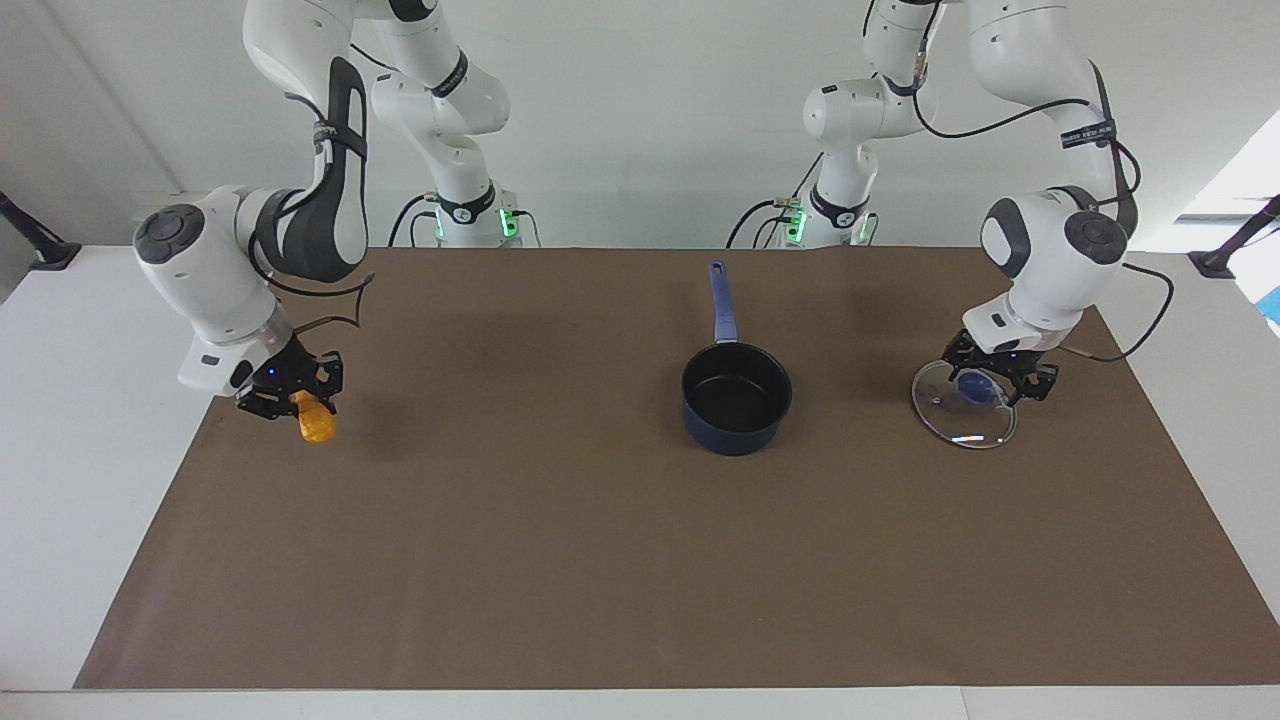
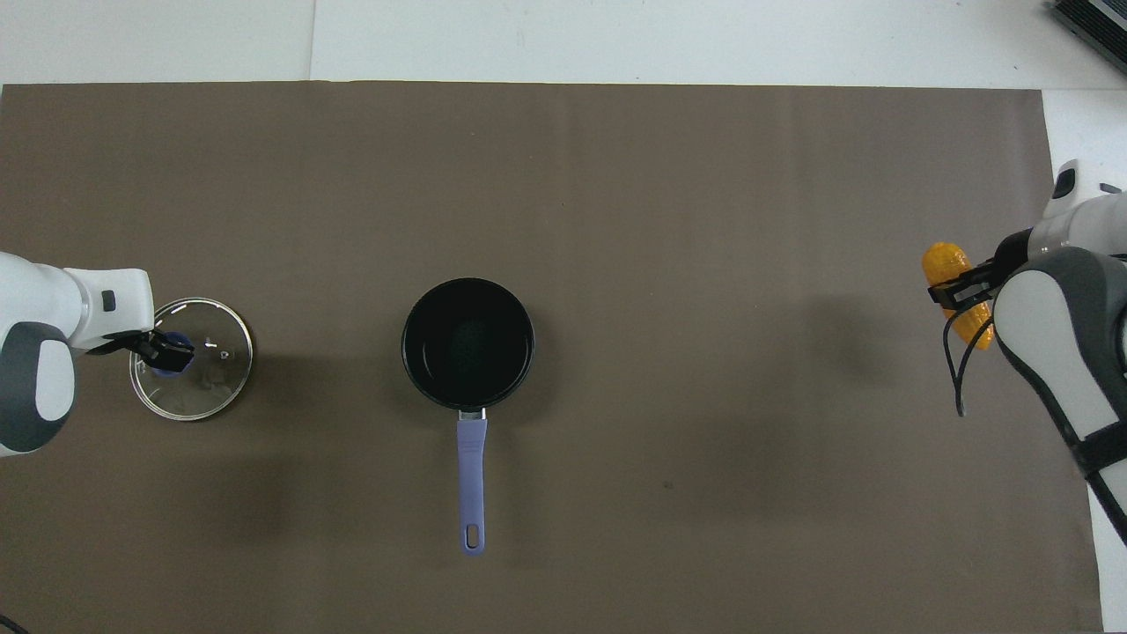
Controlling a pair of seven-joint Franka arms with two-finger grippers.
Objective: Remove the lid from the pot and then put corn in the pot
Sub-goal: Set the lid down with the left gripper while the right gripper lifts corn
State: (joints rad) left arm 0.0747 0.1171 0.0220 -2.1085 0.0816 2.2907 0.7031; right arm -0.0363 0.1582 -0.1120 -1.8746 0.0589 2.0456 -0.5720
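A white table (image 1: pixel 60 420) (brown mat (image 1: pixel 600 560) over it) stands before a pale wall (image 1: pixel 640 120).

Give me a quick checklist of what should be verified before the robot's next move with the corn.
1. Lid off the pot: ok; it lies flat on the mat toward the left arm's end.
2. Pot upright, open and empty: ok.
3. Corn held: ok; the right claw is shut on it, above the mat.
4. Corn in the pot: not ok, not yet done.
5. Left claw free of the lid: cannot tell; it is at the lid's centre.
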